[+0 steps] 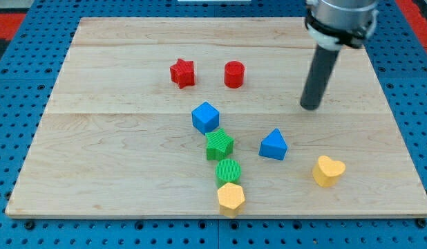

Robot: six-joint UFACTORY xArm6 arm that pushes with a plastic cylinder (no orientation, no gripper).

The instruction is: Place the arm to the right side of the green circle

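The green circle (228, 170) sits low on the wooden board, just right of centre. It is squeezed between a green star (219, 144) above it and a yellow hexagon (231, 197) below it. My tip (310, 106) rests on the board far up and to the right of the green circle. It touches no block. The blue triangle (273, 145) lies between my tip and the green circle.
A blue cube (205, 117) sits above the green star. A red star (182, 72) and a red cylinder (234, 74) stand near the view's top. A yellow heart (328, 170) lies at lower right. The board's edge (220, 216) runs along the bottom.
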